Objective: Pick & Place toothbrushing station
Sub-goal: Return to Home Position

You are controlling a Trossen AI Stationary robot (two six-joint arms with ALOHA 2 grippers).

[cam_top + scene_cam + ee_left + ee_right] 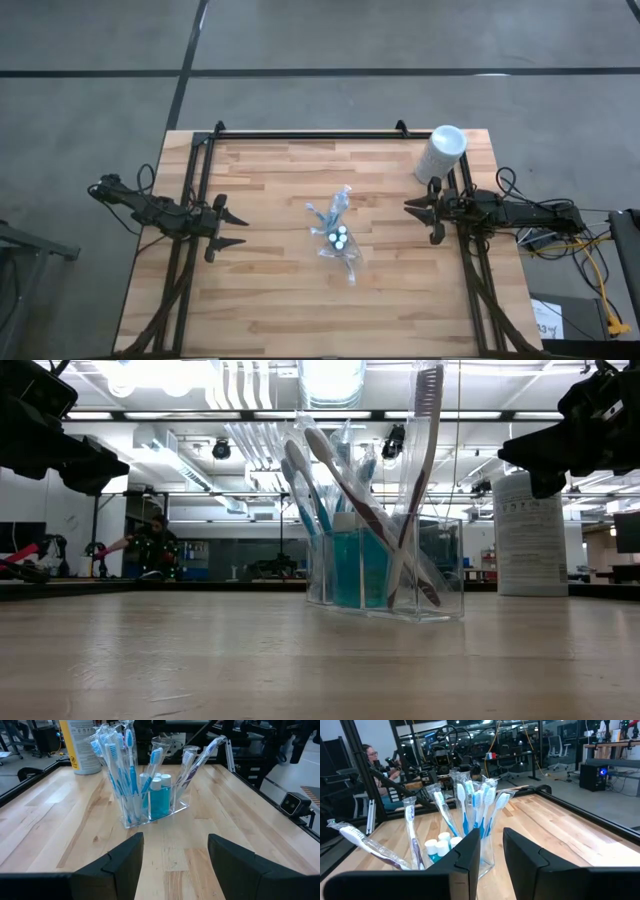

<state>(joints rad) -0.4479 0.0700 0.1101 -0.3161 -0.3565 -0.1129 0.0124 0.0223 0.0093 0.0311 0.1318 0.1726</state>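
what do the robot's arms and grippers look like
The left arm and right arm are slim, jointed and black, with thin black cables looping beside them. The left gripper and right gripper each end in two dark pointed fingers, which look broad and matte in the wrist views.

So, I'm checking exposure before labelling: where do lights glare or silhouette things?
Low view: ceiling lights glare white above the organizer; the left arm and right arm hang as dark silhouettes. High view: even light on the table, shadows faint. Wrist views: no strong glare.
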